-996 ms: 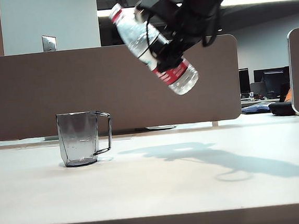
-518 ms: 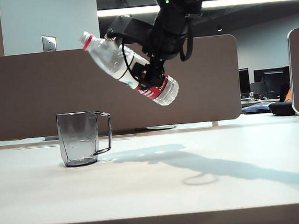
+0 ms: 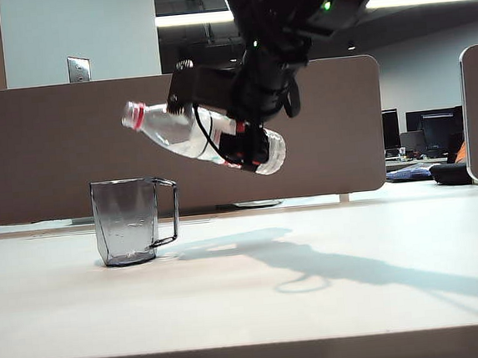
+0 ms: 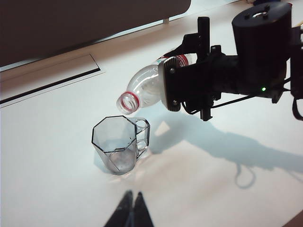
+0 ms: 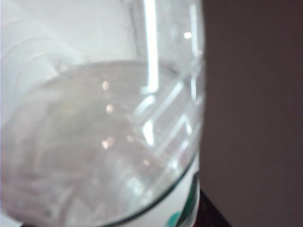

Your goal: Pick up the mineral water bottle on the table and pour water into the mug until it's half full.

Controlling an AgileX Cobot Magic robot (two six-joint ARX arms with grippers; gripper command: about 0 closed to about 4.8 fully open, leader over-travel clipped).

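Observation:
The mineral water bottle [image 3: 180,132] hangs tilted almost level in the air, its red-ringed neck [image 3: 135,115] pointing left and slightly up, above and just right of the mug [image 3: 130,222]. My right gripper [image 3: 240,141] is shut on the bottle's labelled lower half. Water [image 5: 94,146] lies along the bottle's low side in the right wrist view. No stream leaves the mouth [image 4: 129,102]. The smoky-grey mug [image 4: 118,144] stands upright on the white table [image 3: 317,306], handle to the right. My left gripper [image 4: 133,197] is shut, high over the table in front of the mug, apart from it.
A brown partition [image 3: 52,153] runs behind the table's far edge, with a cable slot [image 4: 52,78] in front of it. The right arm's shadow [image 3: 338,262] falls across the tabletop to the right of the mug.
The right arm has carried the bottle left and down toward the mug and rolled it from steeply upright to almost level. The mug and left gripper have stayed put.

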